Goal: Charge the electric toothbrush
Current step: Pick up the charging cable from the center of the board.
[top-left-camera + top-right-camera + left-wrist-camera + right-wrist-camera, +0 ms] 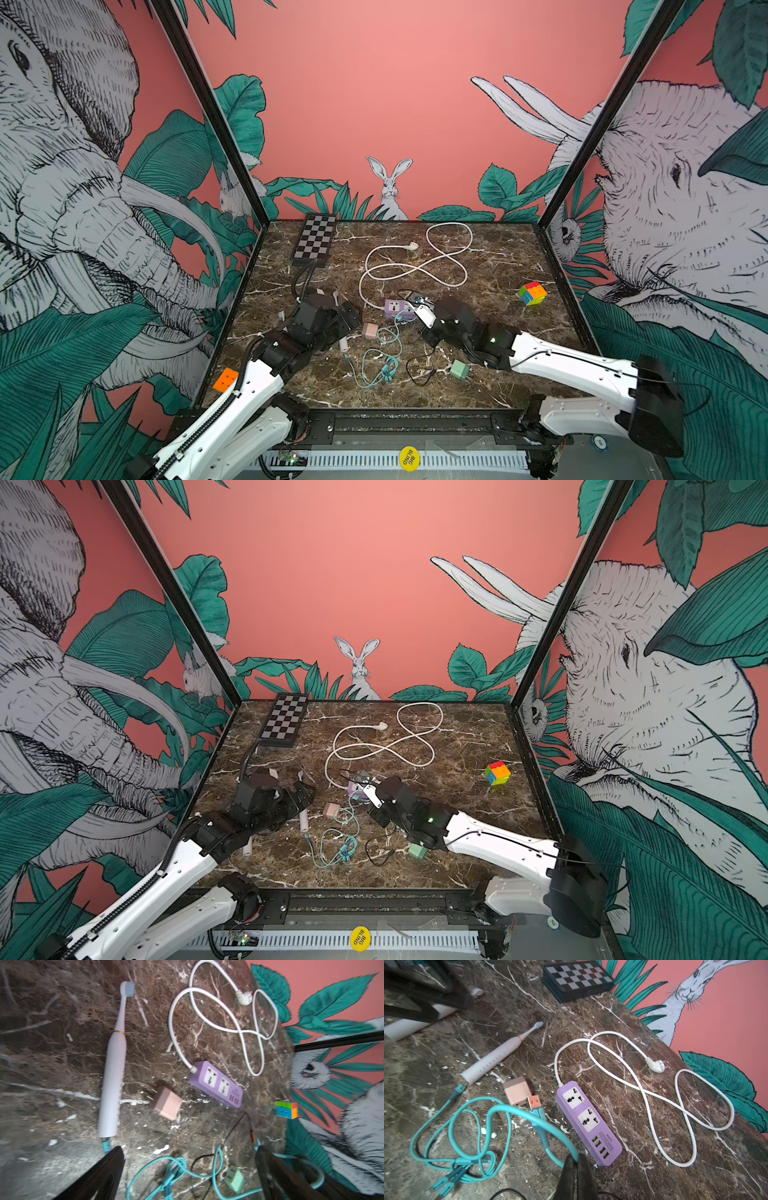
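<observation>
White plastic electric toothbrush [112, 1084], one only, lay near the single purple power strip [216, 1084], with one pink square charger block [166, 1103] between. Right gripper [576, 1159] pinched the one teal cable [538, 1126] beside the strip; left gripper [187, 1150] hung wide.

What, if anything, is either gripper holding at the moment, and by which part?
The right gripper pinches the teal charging cable a short way behind its USB plug; the open left gripper holds nothing.
</observation>
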### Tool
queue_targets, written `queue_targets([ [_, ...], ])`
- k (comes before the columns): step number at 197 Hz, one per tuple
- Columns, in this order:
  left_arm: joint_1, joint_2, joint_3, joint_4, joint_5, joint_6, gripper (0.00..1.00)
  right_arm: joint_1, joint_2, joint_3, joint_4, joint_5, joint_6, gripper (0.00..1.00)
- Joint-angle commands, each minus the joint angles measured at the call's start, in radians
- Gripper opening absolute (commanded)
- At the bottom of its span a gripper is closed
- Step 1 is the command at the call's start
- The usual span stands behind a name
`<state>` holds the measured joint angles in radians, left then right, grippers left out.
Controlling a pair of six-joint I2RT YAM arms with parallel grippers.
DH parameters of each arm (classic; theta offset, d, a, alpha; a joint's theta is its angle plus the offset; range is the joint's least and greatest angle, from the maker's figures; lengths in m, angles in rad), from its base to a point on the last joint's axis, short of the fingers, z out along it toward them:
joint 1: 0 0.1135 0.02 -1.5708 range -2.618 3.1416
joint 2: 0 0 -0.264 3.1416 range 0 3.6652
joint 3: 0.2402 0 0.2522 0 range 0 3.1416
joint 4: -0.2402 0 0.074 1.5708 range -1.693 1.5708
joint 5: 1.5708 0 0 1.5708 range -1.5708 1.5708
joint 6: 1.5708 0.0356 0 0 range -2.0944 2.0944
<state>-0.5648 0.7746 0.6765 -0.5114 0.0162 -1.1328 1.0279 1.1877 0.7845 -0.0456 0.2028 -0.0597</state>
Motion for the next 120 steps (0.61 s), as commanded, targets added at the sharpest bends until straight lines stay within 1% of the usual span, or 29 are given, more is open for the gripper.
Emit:
queue_targets([
  [1,0.019,-0.020,-0.042,0.197,0.112,-0.174,0.99,0.016,-0.075,-0.086,0.196,-0.082,-0.042,0.00],
  [23,0.019,0.005,-0.082,0.367,0.191,-0.283,0.99,0.018,-0.121,-0.132,0.282,-0.100,-0.036,0.00],
  [38,0.013,0.050,-0.081,0.416,0.248,-0.314,0.99,0.018,-0.140,-0.141,0.303,-0.132,-0.031,0.00],
  [51,0.001,0.083,-0.082,0.447,0.275,-0.329,0.98,0.022,-0.149,-0.148,0.326,-0.137,-0.029,0.00],
  [68,-0.022,0.089,-0.107,0.495,0.274,-0.361,0.96,0.025,-0.159,-0.156,0.342,-0.107,-0.029,0.00],
  [83,-0.044,0.081,-0.123,0.517,0.263,-0.381,0.92,0.027,-0.163,-0.166,0.363,-0.084,-0.033,0.00],
  [120,-0.103,0.097,-0.114,0.555,0.259,-0.398,0.85,0.028,-0.154,-0.169,0.382,-0.063,-0.042,0.00],
])
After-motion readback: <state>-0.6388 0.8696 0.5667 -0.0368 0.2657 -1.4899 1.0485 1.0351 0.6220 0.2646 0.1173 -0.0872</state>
